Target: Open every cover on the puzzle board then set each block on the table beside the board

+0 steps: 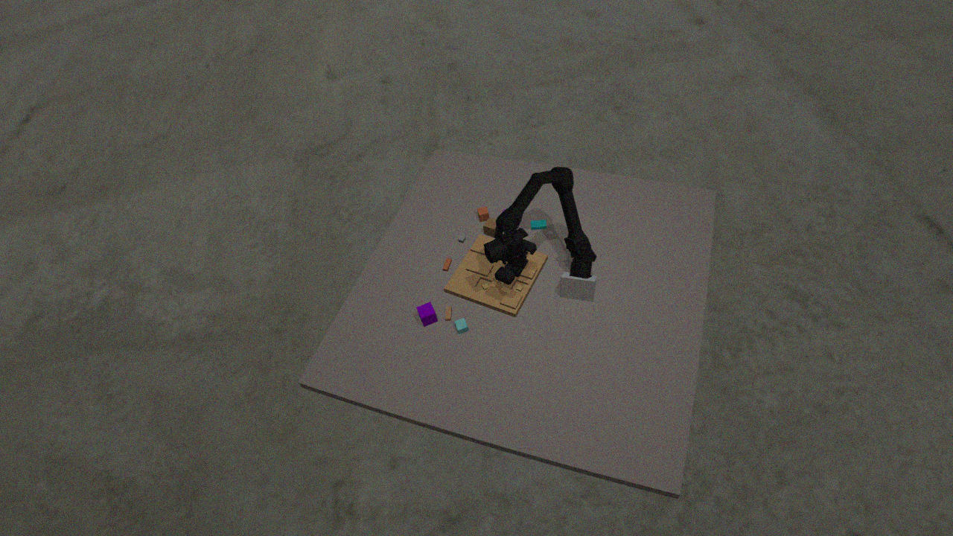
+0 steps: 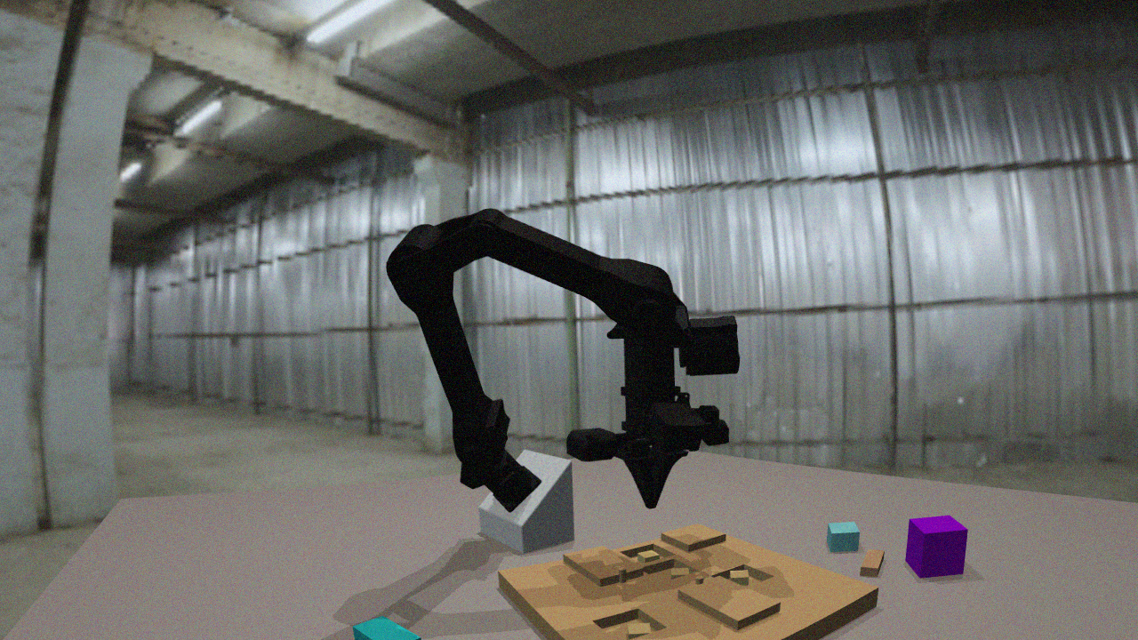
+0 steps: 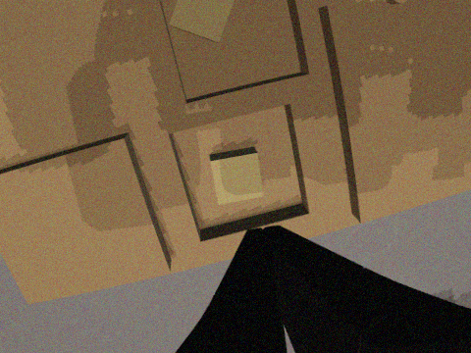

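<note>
The tan puzzle board lies under the arm. My gripper is shut and empty, pointing down above the board; its tips are hidden in the top view. Three raised covers show in the exterior view: one at the left, one at the far corner and one nearer. Beside them, pale yellow blocks sit in open wells: one block, a middle block, a right block and a near block. In the wrist view, a pale block sits in a square well just beyond the fingertips.
Around the board lie a purple cube, a light cyan block, a small tan piece, an orange piece, an orange cube and a teal block. The grey arm base stands beside it.
</note>
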